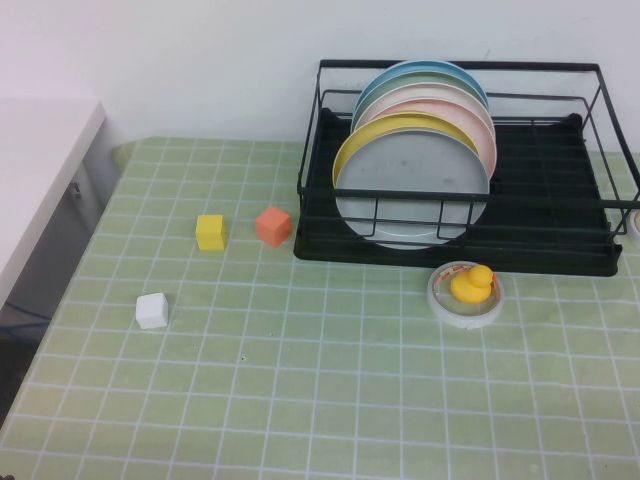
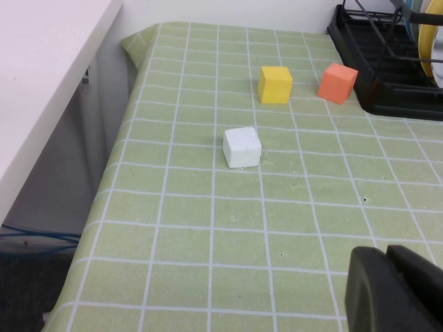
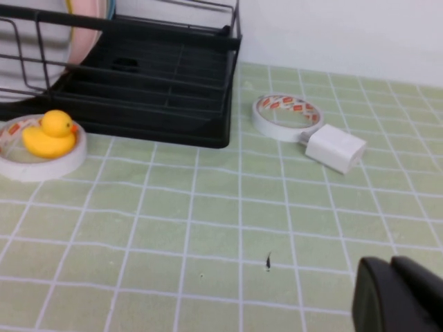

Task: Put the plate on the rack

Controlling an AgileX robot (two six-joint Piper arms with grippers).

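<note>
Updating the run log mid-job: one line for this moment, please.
plate: upright in rack, frontmost | left gripper: shut, empty, above table near white cube | right gripper: shut, empty, above table

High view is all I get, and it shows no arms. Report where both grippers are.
Observer: The left gripper is shut, over the bare tablecloth on the robot's side of the white cube.
Operator: Now the right one.
Observer: The right gripper is shut and holds nothing. It is over the tablecloth, on the robot's side of the rack, near its right end.
Operator: List what lies right of the rack.
Observer: A tape roll, with a white plug adapter right beside it.
</note>
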